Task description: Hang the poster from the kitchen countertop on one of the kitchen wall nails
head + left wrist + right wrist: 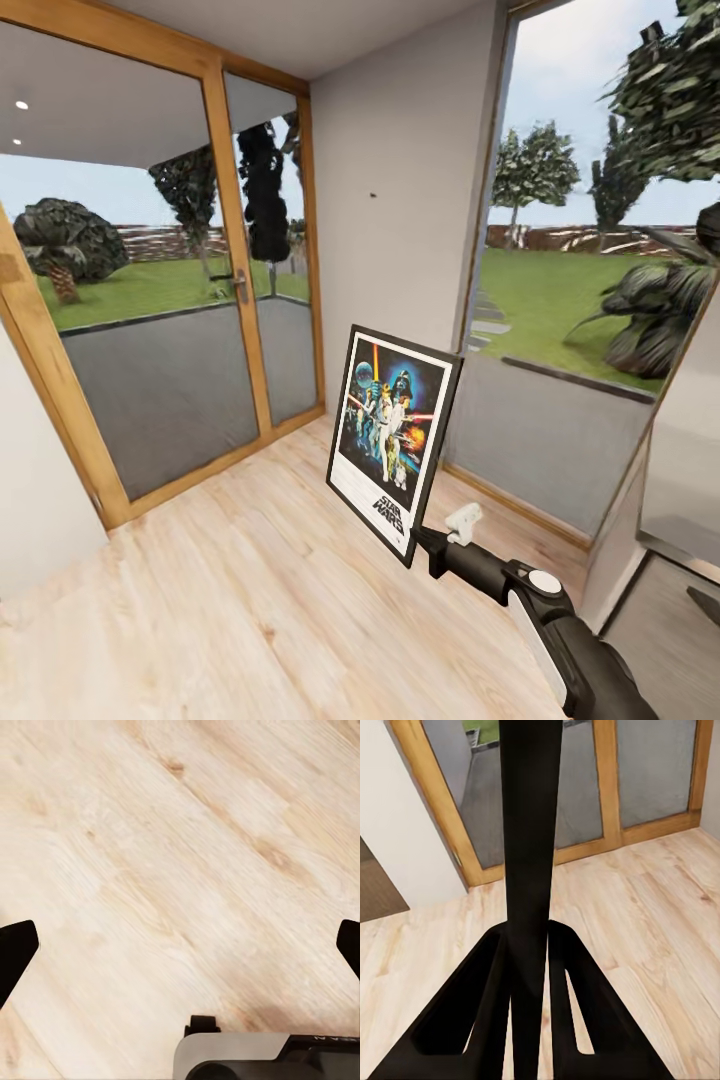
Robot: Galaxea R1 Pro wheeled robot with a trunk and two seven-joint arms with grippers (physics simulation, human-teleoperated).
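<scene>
**Poster in hand, hanging left**

Head view: the right gripper point(418, 541) holds the poster point(390, 440) upright by its lower corner, above the floor point(230, 590). A nail point(372, 195) dots the wall point(400, 150) ahead.

Left wrist view: the left gripper point(180, 945) is wide open, empty.

Right wrist view: jaws pinch the poster's edge. Pickup seems done; hanging remains.

The poster point(392, 440) stands upright at centre frame, clamped at its lower corner by the right gripper point(418, 541), with a wall nail point(372, 195) above it and glass doors point(170, 300) at left.
</scene>
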